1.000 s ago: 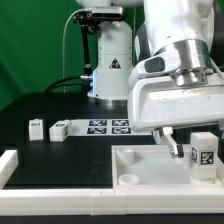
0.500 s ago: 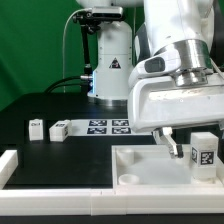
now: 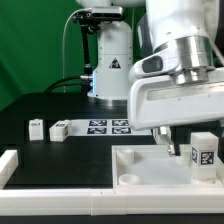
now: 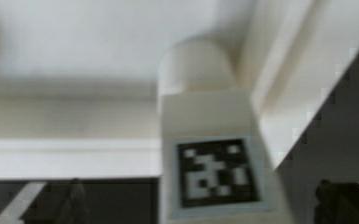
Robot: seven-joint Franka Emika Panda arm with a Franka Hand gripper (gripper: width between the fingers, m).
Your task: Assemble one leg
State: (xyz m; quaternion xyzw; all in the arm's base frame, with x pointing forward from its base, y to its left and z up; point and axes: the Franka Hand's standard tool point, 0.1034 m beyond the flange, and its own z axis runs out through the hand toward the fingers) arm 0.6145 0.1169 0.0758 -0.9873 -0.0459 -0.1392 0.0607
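Observation:
A leg (image 3: pixel 205 153), a small white post with a black-and-white tag, stands on the white tray-like panel (image 3: pixel 135 160) near its corner at the exterior view's right. My gripper (image 3: pixel 170 147) hangs low over the panel, just beside this leg. In the wrist view the leg (image 4: pixel 211 150) fills the middle against the panel's raised rim (image 4: pixel 87 120). The gripper (image 4: pixel 197 203) is open, with one dark fingertip (image 4: pixel 51 200) on each side of the leg and clear gaps between. Two more tagged legs (image 3: pixel 37 127) (image 3: pixel 60 129) lie on the black table at the exterior view's left.
The marker board (image 3: pixel 108 125) lies behind the panel. A white L-shaped block (image 3: pixel 8 163) sits at the front left corner. A white stand rises at the back before a green backdrop.
The arm has shifted very slightly; the gripper stays open over the panel and the leg has not moved.

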